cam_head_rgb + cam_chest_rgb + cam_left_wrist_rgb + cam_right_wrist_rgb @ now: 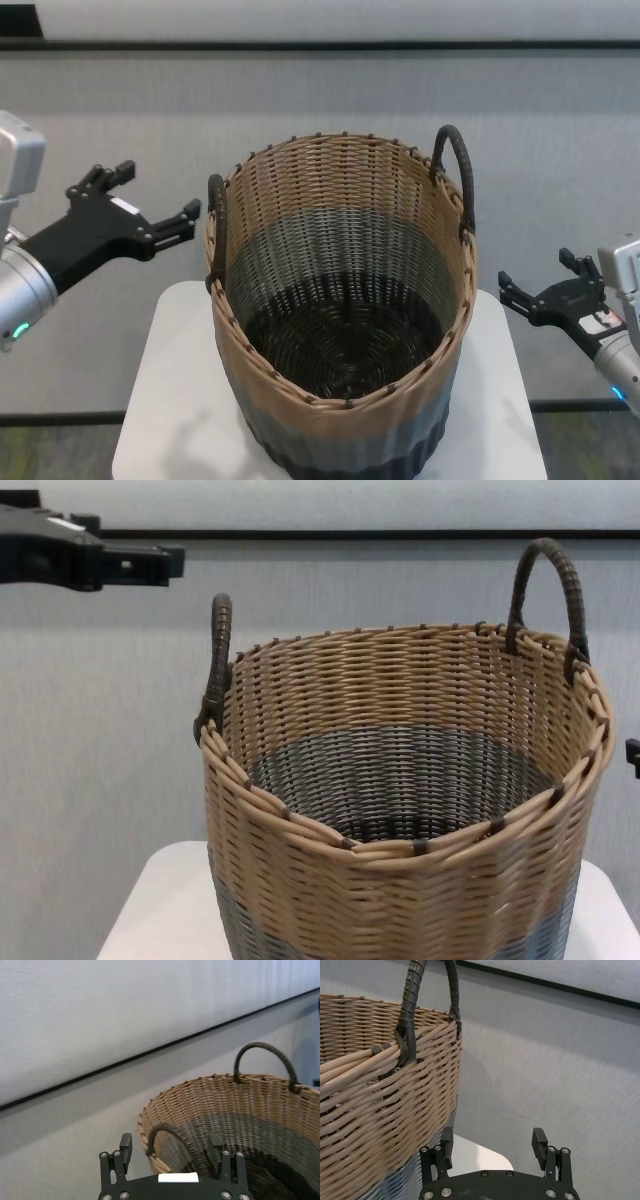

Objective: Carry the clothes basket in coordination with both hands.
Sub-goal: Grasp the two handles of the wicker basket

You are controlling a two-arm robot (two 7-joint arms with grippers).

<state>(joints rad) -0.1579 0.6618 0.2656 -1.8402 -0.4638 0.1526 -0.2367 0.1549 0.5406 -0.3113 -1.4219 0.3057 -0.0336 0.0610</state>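
Stood upright on a small white table (170, 400), the clothes basket (340, 330), open mouth up, nothing visible inside. Banded tan over grey over dark brown. Behind, a pale grey wall (320, 100) crossed by a thin black stripe (320, 45).

Hung in the air beside the basket's left side, near but apart from it, the left gripper (150, 205), fingers spread wide and holding nothing; fingertips aimed at the left handle (215, 230), without touching it. In the left wrist view, that handle (167, 1135) seen between and beyond the two open fingers (125, 1152).

Lower on the other side, well clear of the wicker, the right gripper (535, 285), fingers likewise parted and empty. Above it on the rim, the right handle (455, 175), arched upright and untouched.
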